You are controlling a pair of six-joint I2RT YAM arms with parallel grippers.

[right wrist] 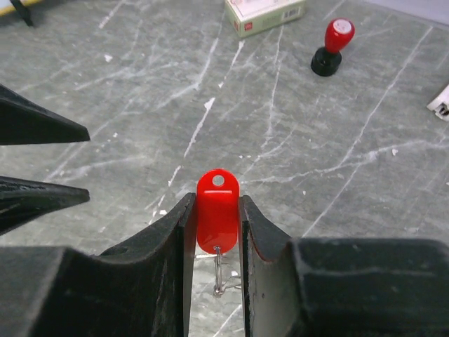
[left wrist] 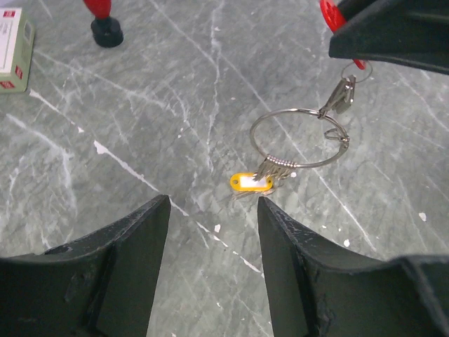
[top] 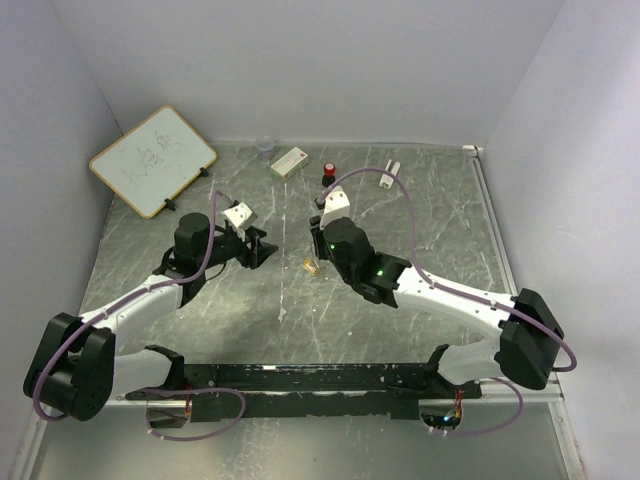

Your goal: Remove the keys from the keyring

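My right gripper [right wrist: 216, 202] is shut on a red plastic key tag, which stands upright between its fingers above the table. Below it, a thin silver keyring [left wrist: 253, 140] hangs by a small clip. Small silver keys [left wrist: 275, 166] and a yellow key tag dangle from the ring's low side, down at the tabletop. My left gripper [left wrist: 214, 205] is open with nothing between its fingers. It faces the ring from a short distance, higher than the yellow tag. From above, the left gripper points right and the right one toward the back left.
A whiteboard [top: 152, 160] leans at the back left. Along the back stand a clear cup [top: 265, 148], a small box [top: 289, 162], a red-topped black knob [top: 329, 172] and a white piece [top: 390, 178]. White walls close in on three sides of the grey marbled table [top: 440, 230].
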